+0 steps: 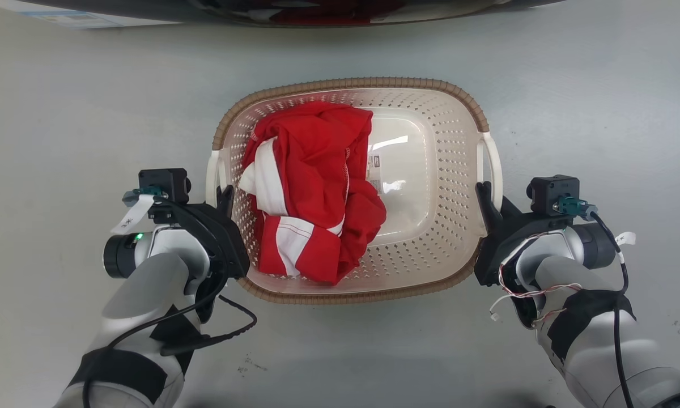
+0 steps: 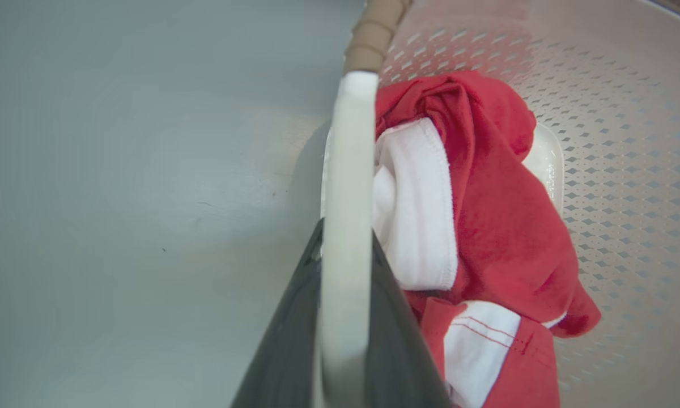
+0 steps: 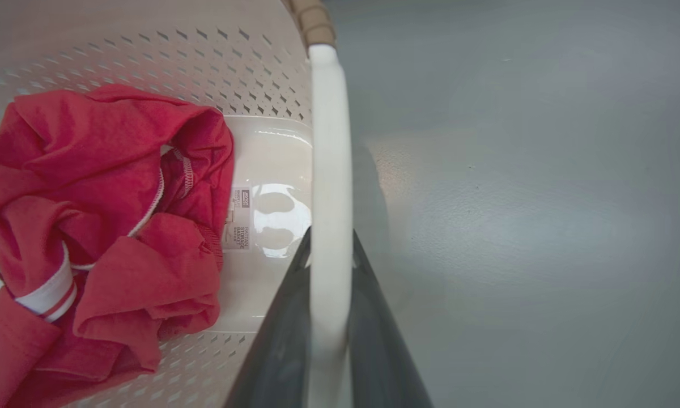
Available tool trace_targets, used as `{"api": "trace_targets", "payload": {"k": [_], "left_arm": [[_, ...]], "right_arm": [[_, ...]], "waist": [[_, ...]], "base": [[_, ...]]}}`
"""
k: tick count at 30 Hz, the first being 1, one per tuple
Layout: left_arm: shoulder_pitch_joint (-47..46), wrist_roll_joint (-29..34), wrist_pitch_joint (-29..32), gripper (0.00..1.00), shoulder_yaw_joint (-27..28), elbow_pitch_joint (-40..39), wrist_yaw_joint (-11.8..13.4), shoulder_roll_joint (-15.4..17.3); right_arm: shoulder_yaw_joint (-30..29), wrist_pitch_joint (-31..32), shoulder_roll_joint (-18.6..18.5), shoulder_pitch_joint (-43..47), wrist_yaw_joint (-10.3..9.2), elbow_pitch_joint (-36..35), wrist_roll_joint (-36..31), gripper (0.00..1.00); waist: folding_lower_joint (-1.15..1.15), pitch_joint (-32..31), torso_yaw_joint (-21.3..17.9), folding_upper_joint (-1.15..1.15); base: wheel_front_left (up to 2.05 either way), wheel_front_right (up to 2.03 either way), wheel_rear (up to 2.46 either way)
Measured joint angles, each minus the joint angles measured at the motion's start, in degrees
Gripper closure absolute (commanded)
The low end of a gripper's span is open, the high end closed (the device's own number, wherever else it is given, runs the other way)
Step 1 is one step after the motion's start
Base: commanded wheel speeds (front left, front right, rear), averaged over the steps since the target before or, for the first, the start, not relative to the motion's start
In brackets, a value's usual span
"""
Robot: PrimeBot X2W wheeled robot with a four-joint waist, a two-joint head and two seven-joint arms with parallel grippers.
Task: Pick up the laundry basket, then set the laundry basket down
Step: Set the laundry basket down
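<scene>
1. Grey floor runs under and around the work area, smooth, with a few small dark specks.
2. Laundry basket sits centred in the head view between the two arms. It is cream and perforated, with a brown woven-look rim. Whether it rests on the floor or is raised cannot be told.
3. Red-and-white garment lies crumpled in the basket's left half. A small label shows on the bare bottom beside it.
4. Left pincer is closed on the white left handle. In the left wrist view, its dark fingers press the bar from both sides.
5. Right pincer is likewise clamped on the right handle, with a finger on either side of the bar.
</scene>
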Motion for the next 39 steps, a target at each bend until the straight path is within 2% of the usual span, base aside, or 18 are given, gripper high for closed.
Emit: {"api": "trace_targets", "payload": {"k": [1, 2, 3, 14, 19, 27, 39], "left_arm": [[-0.18, 0.00, 0.01, 0.76, -0.02, 0.03, -0.01, -0.05], [-0.24, -0.01, 0.01, 0.43, -0.01, 0.04, -0.01, -0.09], [-0.25, -0.01, -0.01, 0.00, 0.03, 0.04, -0.09, -0.08], [-0.19, -0.24, -0.69, 0.00, 0.13, 0.57, -0.10, -0.02], [-0.03, -0.24, -2.89, 0.00, 0.18, 0.62, -0.11, -0.03], [2.66, 0.44, -5.55, 0.00, -0.44, 0.74, -0.10, 0.64], [8.44, 2.44, -6.55, 0.00, -1.27, -1.31, -0.11, 1.02]], "right_arm": [[0.00, 0.01, 0.02, 0.00, 0.02, 0.08, 0.00, 0.54], [0.00, 0.02, 0.03, -0.01, 0.11, 0.08, 0.00, 0.00], [0.01, 0.04, 0.04, -0.04, 0.29, 0.08, 0.00, 0.00], [0.64, 0.02, 0.15, -0.32, 1.09, -0.53, -0.18, 0.00], [0.62, -0.01, 0.12, -0.16, 1.52, -0.53, -0.38, 0.00], [-1.47, -0.02, -0.32, 4.46, 1.49, -2.05, -0.09, 0.00], [-4.83, -0.02, -1.93, 10.99, -0.30, -6.90, -0.05, 0.00]], "waist": [[0.00, -0.08, 0.01, 0.00], [0.00, -0.16, 0.03, 0.00], [0.00, -0.26, 0.06, 0.00], [0.00, -2.95, -0.17, 0.00], [0.00, -5.05, -0.38, 0.00], [0.00, -10.54, -0.62, 0.00], [-0.01, -19.65, -0.84, 0.00]], "base": [[0.00, 0.00, 0.00], [0.00, 0.00, 0.00], [0.00, 0.00, 0.00], [0.00, 0.00, 0.00], [0.00, 0.00, 0.00], [0.00, 0.00, 0.00], [0.00, 0.00, 0.00]]}}
